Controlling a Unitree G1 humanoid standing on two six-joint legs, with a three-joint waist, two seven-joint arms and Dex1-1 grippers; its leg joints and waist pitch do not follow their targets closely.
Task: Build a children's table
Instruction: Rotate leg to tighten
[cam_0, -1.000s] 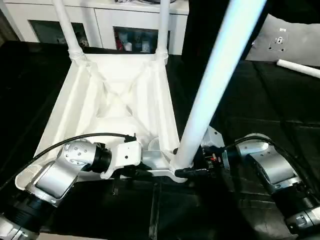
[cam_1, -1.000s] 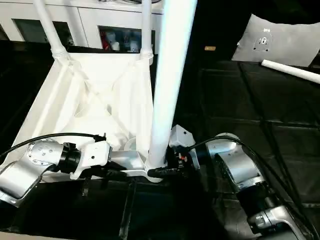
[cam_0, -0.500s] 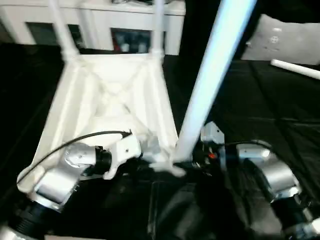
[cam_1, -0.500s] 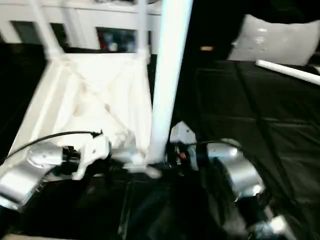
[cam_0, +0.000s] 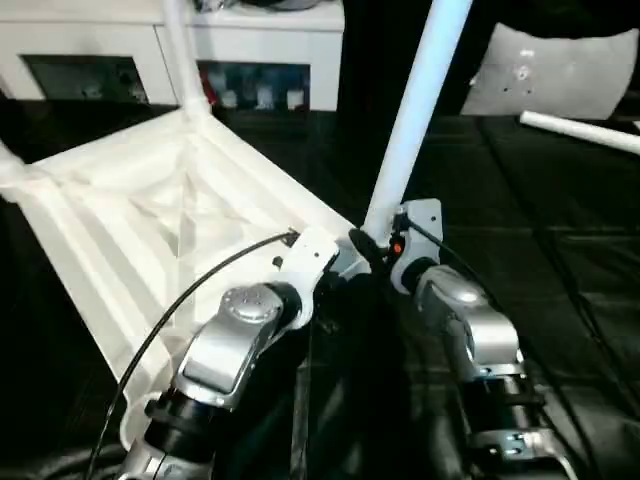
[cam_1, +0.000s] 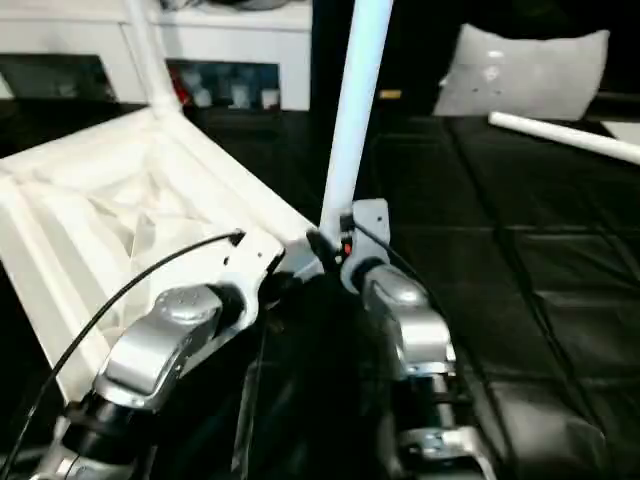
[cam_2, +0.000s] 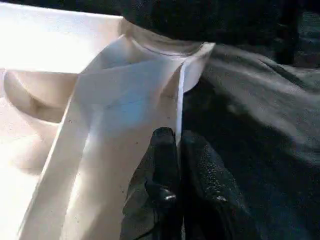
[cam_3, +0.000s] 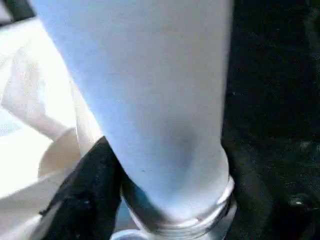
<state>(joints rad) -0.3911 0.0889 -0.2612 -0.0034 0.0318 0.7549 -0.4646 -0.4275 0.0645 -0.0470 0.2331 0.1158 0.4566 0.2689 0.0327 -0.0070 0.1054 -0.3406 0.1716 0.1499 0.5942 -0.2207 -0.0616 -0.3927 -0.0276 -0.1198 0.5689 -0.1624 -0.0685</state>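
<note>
The left gripper (cam_2: 177, 150) pinches the top's (cam_0: 150, 215) rim to steady it while the right gripper (cam_3: 150, 200), beside that corner, clasps the leg (cam_0: 410, 110) at its socket.

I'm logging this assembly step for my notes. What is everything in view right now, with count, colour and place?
Table top: one, white, upside down on the dark floor, ribbed underside up.
Fitted legs: three, white, upright in corner sockets; one at the near corner, one at the far corner by the cabinet, one at the left picture edge.
Loose leg: one, white, lying on the floor, far right.
Pad: one, grey, behind the loose leg.
Cabinet: one, white, glass doors, at the back.
Left gripper: black fingers pinching a thin rib of the top.
Right gripper: black finger against the near leg's base.
</note>
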